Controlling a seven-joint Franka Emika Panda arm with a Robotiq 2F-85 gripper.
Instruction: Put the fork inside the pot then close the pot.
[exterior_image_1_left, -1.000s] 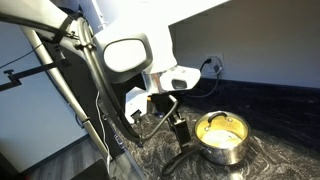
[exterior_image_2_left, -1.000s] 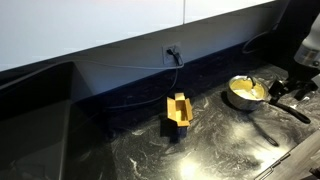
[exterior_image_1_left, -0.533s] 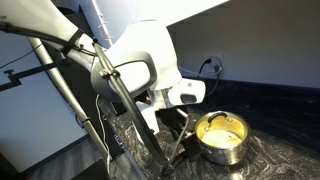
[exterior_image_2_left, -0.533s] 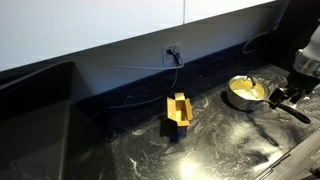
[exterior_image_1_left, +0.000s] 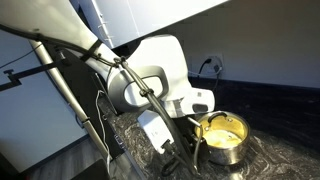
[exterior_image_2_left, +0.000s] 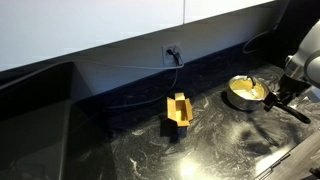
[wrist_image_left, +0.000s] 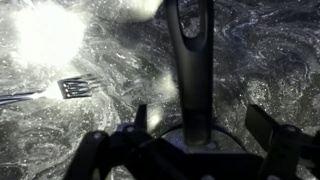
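Note:
The pot (exterior_image_2_left: 244, 92) is a shiny steel saucepan with a pale yellowish inside, standing on the dark marbled counter; it also shows in an exterior view (exterior_image_1_left: 222, 139). Its long black handle (wrist_image_left: 189, 55) runs straight up the wrist view. My gripper (wrist_image_left: 200, 125) is open and hangs over the handle, one finger on each side, apart from it; it also shows by the pot in an exterior view (exterior_image_2_left: 276, 95). The fork (wrist_image_left: 72, 87) lies flat on the counter to the left of the handle, tines toward it.
A yellow block-like object (exterior_image_2_left: 178, 109) stands mid-counter. A wall socket with a cable (exterior_image_2_left: 172, 52) is on the backsplash. The counter's front edge (exterior_image_2_left: 290, 160) runs near the pot. The arm's body (exterior_image_1_left: 150, 75) hides the counter left of the pot.
The arm has swung and lowered toward the pot. The gripper has shifted closer to the pot along its handle. Pot and yellow object have not moved.

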